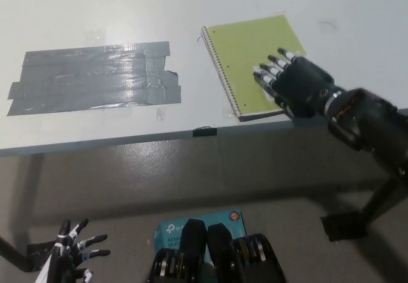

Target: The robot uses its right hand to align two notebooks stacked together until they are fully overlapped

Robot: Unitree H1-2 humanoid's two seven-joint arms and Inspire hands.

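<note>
The black right hand [294, 85] lies flat, fingers spread, on the green notebooks [248, 57] under its fingertips. They sit near the desk [95, 15] edge; a hard push could slide them off.

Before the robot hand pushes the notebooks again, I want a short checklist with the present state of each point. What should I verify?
1. Right robot hand rests flat on the green notebook, fingers spread: ok.
2. Two notebooks fully overlapped: cannot tell; only one green cover shows, a dark edge along its near side.
3. Notebook lies wholly on the table, near its front edge: ok.
4. Grey tape patch lies apart from the notebook: ok.
5. Left robot hand hangs below the table, open, out of the way: ok.
</note>
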